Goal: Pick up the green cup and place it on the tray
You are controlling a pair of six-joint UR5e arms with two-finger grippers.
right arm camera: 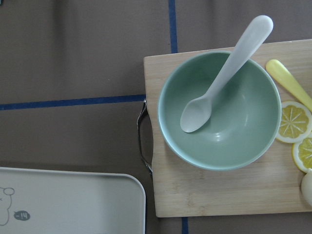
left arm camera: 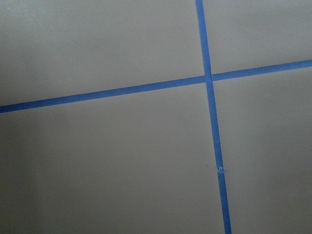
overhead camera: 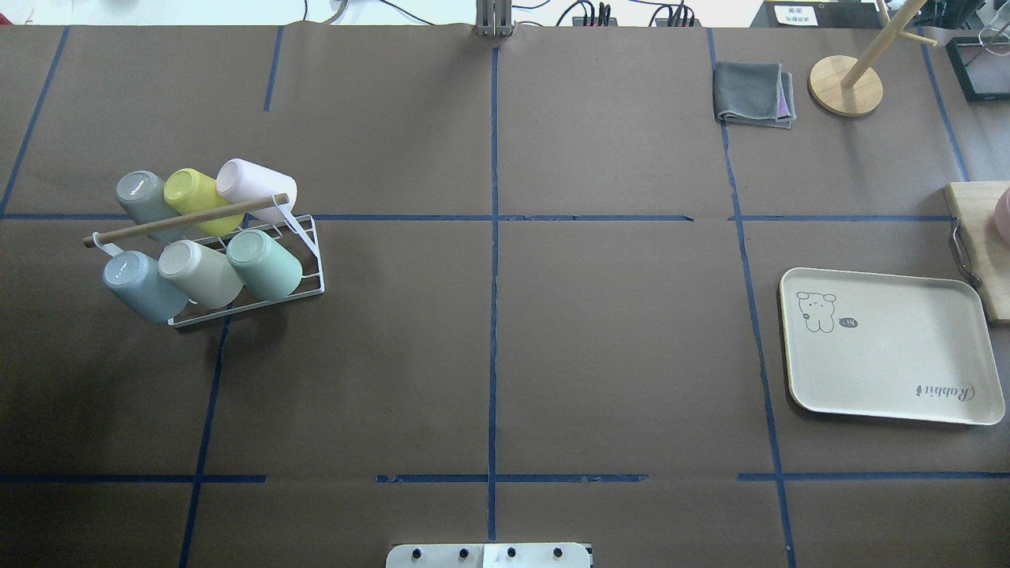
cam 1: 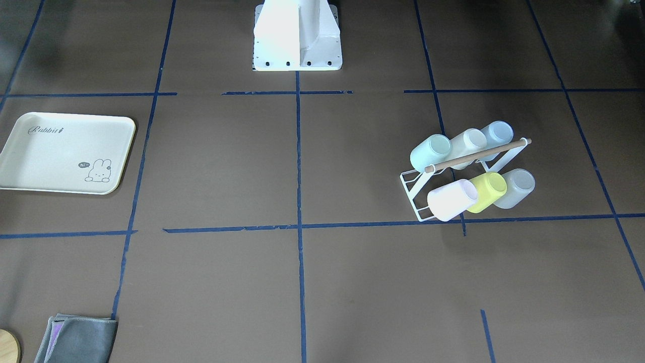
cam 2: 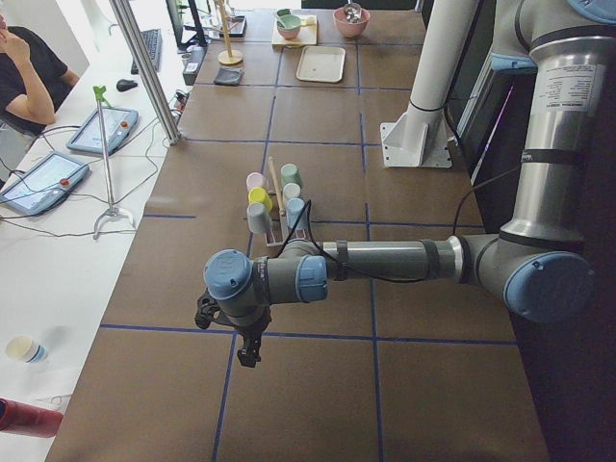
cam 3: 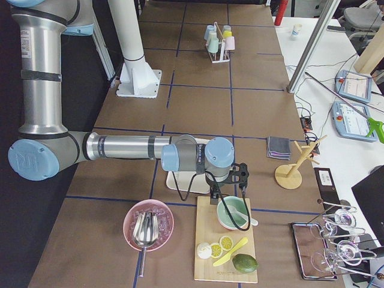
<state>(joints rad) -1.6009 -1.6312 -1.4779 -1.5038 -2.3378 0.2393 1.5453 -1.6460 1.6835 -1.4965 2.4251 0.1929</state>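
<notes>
Green cup: seated on the white wire rack in the left half of the desk. It is tilted with its base uppermost, at the right end of the rack's near row. Just left of it in that row stand a cream cup and then a grey-blue cup.

Tray: flat on the right side of the desk, well apart from the rack. Its bunny drawing and "Rabbit" script are legible.

Right of the tray, a wooden board carries a green bowl with a white spoon resting in it. Lemon slices lie beside the bowl.

Right gripper: hangs above that bowl. It shows only from the side, but the fingers are wide open.

Left gripper: hangs over the desk's left end, above a crossing of blue tape. Its fingers are wide open too.

A wooden rod runs over the rack between its rows. The far row holds, left to right, a grey cup, a yellow-green cup and a pink cup.

At the far right lie a folded grey cloth and a round wooden stand.
</notes>
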